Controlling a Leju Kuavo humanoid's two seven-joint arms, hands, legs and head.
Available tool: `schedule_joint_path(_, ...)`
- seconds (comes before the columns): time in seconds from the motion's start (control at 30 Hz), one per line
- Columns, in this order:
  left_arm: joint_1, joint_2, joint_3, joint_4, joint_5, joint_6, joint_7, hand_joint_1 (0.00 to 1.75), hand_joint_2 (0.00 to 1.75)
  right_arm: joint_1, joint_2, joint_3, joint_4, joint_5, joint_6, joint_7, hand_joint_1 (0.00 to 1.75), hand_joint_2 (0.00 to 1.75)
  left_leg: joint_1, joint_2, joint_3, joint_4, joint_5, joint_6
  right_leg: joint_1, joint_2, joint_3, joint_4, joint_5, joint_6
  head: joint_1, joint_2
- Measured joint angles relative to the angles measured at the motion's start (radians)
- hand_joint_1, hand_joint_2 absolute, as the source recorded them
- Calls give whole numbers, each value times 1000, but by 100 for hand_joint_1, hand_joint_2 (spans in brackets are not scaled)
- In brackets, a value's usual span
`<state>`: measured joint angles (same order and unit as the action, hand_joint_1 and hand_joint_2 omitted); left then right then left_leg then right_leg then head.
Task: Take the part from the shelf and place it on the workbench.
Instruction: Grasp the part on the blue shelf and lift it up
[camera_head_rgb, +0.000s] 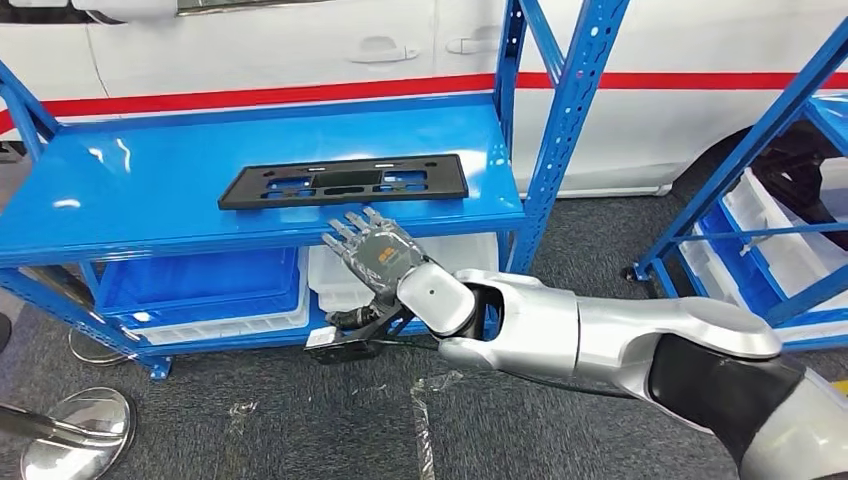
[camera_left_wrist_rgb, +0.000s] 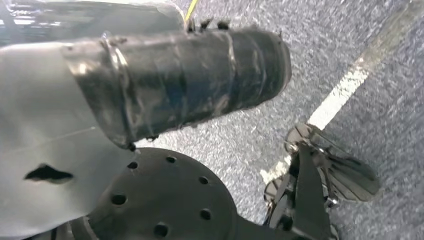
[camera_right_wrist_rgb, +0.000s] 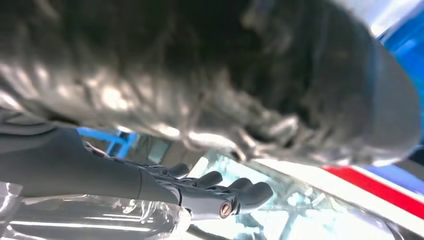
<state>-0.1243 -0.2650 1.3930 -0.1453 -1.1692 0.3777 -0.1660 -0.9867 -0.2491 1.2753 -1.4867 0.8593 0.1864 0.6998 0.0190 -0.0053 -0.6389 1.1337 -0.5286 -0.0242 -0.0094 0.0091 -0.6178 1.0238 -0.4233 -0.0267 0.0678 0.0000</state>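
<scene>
The flat black plastic panel with rectangular cut-outs (camera_head_rgb: 343, 181) lies flat on the top level of the blue metal shelf rack (camera_head_rgb: 120, 200), toward the rack's front right part, its long side running along the front edge. Just in front of the panel, at the rack's front edge and slightly below the panel's level, the right hand (camera_head_rgb: 375, 255) is stretched out flat with its back upward; its fingers (camera_head_rgb: 352, 228) are straight and a little apart, pointing at the panel without touching it, and nothing is in the hand. In the right wrist view the dark fingers (camera_right_wrist_rgb: 240, 189) reach forward side by side, also holding nothing. The silver right arm (camera_head_rgb: 600, 335) comes in from the lower right of the rack.

On the rack's lower level sit a blue plastic bin (camera_head_rgb: 200, 285) and, to its right, a clear plastic bin (camera_head_rgb: 335, 280). Behind the rack stands a white vehicle body with a red stripe (camera_head_rgb: 300, 60). A second blue rack (camera_head_rgb: 770, 150) stands to the right of the first. Grey carpet (camera_head_rgb: 250, 420) covers the floor below.

Whether the left hand's fingers are apart or closed cannot be told.
</scene>
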Motion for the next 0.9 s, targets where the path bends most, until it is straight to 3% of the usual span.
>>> schedule_joint_path(0.07, 0, 0, 2, 0, 0, 0, 0, 0, 0, 23, 2, -17, 1, 25, 11, 0, 0, 0, 0, 0, -71, 128, -43, -3, 4, -2, 4, 0, -4, -6, -1, 0)
schedule_joint_path(0.1, 1, 0, 4, 0, 0, 0, 0, 0, 0, 35, 3, -25, 1, 32, 15, 0, 0, 0, 0, 0, -90, 154, -40, -2, 6, -2, 6, 1, -7, -8, -1, 0)
schedule_joint_path(0.13, 1, 0, 5, 0, 0, 0, 0, 0, 0, 44, 4, -33, 1, 35, 17, 0, 0, 0, -1, 0, -91, 143, -20, 1, 9, -2, 8, 2, -9, -9, -1, 0)
schedule_joint_path(0.17, 2, 0, 5, 0, 0, 1, 0, 0, 0, 49, 6, -40, 1, 36, 18, 0, 0, 0, -2, 0, -73, 95, 16, 6, 10, -1, 11, 3, -12, -10, -1, 0)
schedule_joint_path(0.2, 2, 0, 6, 0, 0, 1, -1, 0, 0, 50, 7, -45, 1, 35, 21, 0, 0, 0, -5, 0, -44, 25, 54, 13, 11, 0, 14, 4, -15, -9, -1, 0)
schedule_joint_path(0.27, 0, 0, 6, 0, -1, 1, -2, 0, 0, 46, 8, -51, 1, 30, 30, 0, 0, 0, -12, 0, 10, -91, 96, 26, 15, 2, 15, 7, -20, -4, -1, 0)
schedule_joint_path(0.33, -2, 0, 7, 0, -1, 1, -3, 0, 0, 44, 9, -52, 1, 23, 37, 0, 0, 0, -18, -1, 25, -124, 94, 32, 15, 2, 15, 5, -22, 5, -1, 0)
schedule_joint_path(0.43, 0, 0, 7, 0, 0, 0, -5, 0, 0, 38, 10, -52, 1, 11, 38, 0, 0, 0, -11, -1, 38, -141, 101, 43, 15, 0, 9, 22, -36, 21, 2, 0)
schedule_joint_path(0.47, 0, 0, 7, 0, 0, 0, -6, 0, 0, 34, 10, -52, 1, 7, 39, 0, 0, 0, -7, 0, 44, -148, 103, 46, 14, -1, -7, 57, -56, 27, 3, 0)
schedule_joint_path(0.53, 0, 1, 8, 0, 1, -1, -6, 0, 0, 29, 10, -52, 2, 3, 43, 0, 0, 0, -6, 1, 49, -151, 101, 51, 7, -3, -68, 176, -109, 35, 6, 0)
schedule_joint_path(0.6, -1, 1, 8, 0, 2, -3, -6, 0, 0, 30, 10, -51, 4, 0, 47, 0, 0, 0, -6, 0, 51, -149, 96, 53, 0, -3, -122, 265, -126, 43, 7, 0)
schedule_joint_path(0.63, -1, 1, 8, 0, 2, -3, -6, 0, 0, 30, 10, -50, 5, -1, 48, 0, 0, 0, -4, -1, 53, -146, 92, 52, -4, -4, -125, 260, -108, 46, 7, 0)
schedule_joint_path(0.67, -1, 1, 9, 0, 2, -3, -6, 0, 0, 29, 10, -49, 6, -2, 48, 0, 0, 0, -3, -2, 56, -142, 87, 50, -7, -5, -109, 219, -75, 48, 7, 0)
schedule_joint_path(0.73, 0, 1, 10, 0, 3, -3, -7, 0, 0, 23, 10, -48, 8, -3, 48, 0, 0, 0, -1, -3, 60, -132, 74, 41, -8, -5, -51, 90, -15, 48, 7, 0)
schedule_joint_path(0.8, -1, 1, 12, 0, 3, -3, -7, 0, 0, 16, 11, -48, 9, -3, 49, 0, 0, 0, -2, -3, 58, -124, 66, 29, -3, -5, -16, 19, -1, 41, 7, 0)
schedule_joint_path(0.9, -3, 1, 12, 0, 3, -3, -8, 0, 0, 13, 12, -47, 10, -4, 52, 0, 0, 0, -2, -2, 60, -127, 62, 13, -3, -3, -8, 9, -6, 26, 6, 0)
